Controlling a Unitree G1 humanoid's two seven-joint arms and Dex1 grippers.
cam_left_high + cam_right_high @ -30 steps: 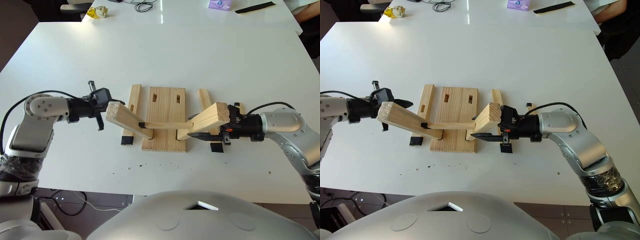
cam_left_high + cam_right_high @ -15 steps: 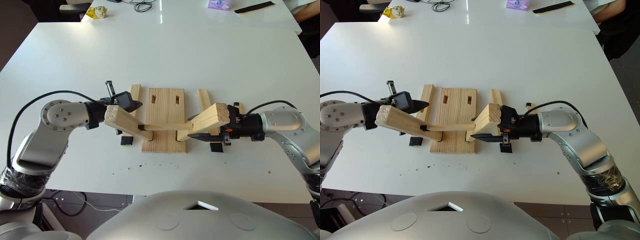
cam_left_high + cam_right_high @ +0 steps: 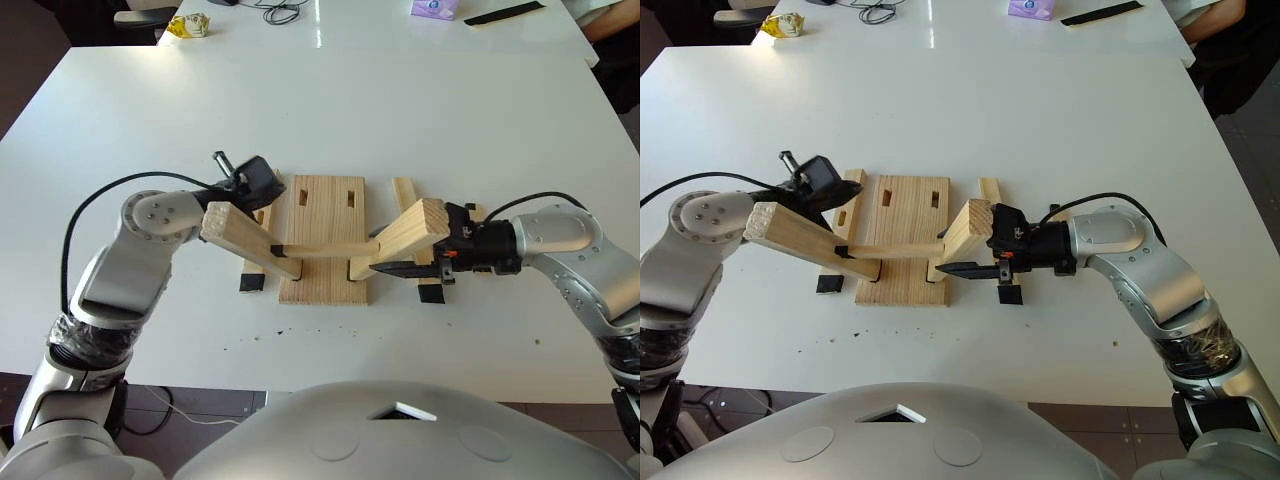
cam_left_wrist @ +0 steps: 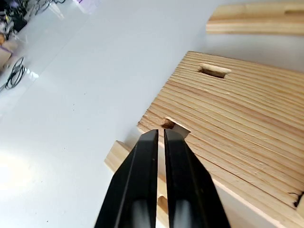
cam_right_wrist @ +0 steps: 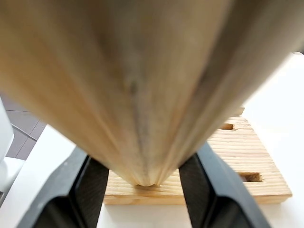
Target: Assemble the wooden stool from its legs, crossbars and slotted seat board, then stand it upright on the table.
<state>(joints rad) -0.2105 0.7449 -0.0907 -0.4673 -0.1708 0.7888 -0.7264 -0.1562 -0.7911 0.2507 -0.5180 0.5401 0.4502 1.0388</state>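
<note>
Right gripper (image 3: 958, 262), clamped on one leg (image 3: 412, 228) of the pair joined by a crossbar (image 3: 320, 250) above the slotted seat board (image 3: 322, 195), should hold it level while the empty, pressed-together left gripper (image 4: 160, 140) nudges the other leg (image 3: 232, 232) slotward.

The left arm (image 3: 140, 250) is bent sharply at the elbow, its forearm angling forward and inward. Its pincer (image 4: 160, 135) points right and slightly forward, the black fingers (image 4: 135, 185) pressed almost together with a thin slit between them. The right arm (image 3: 570, 240) folds inward, wrist level, its pincer (image 5: 142, 166) pointing left, clamped on either side of a wooden leg (image 3: 405, 235).
</note>
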